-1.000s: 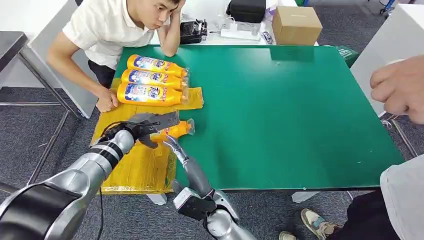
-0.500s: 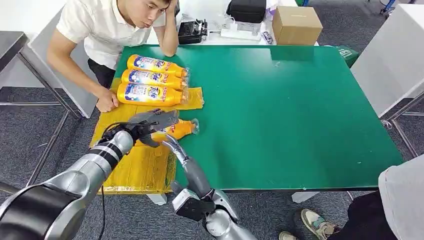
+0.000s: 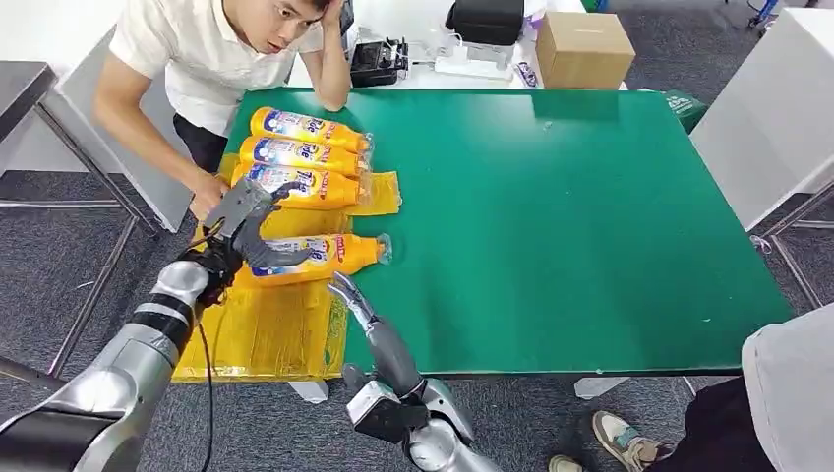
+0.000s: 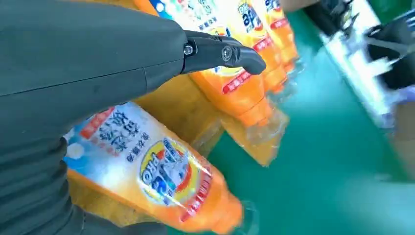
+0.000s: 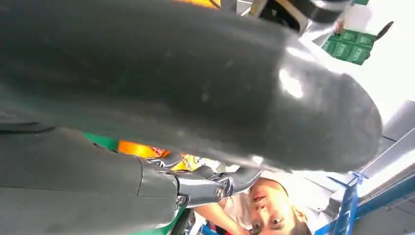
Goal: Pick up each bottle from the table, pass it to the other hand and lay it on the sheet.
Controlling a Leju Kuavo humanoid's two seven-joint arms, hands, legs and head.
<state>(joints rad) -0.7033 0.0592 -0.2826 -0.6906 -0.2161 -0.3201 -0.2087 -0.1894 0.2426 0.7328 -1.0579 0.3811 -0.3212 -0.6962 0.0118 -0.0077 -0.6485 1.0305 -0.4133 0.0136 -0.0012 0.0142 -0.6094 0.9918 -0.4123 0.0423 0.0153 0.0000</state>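
Whereas half a second ago the left hand was closed over the fourth bottle, its fingers are now spread and lifted off, holding nothing; the bottle lies on the yellow sheet, just at 5 o'clock of the hand. Judgement: release done, placement complete. Right hand sits at 6 o'clock of the bottle, empty as far as I can tell, fingers extended. Count: four bottles on the sheet, three in a row at 12 o'clock; none on the green surface. One person at 12.
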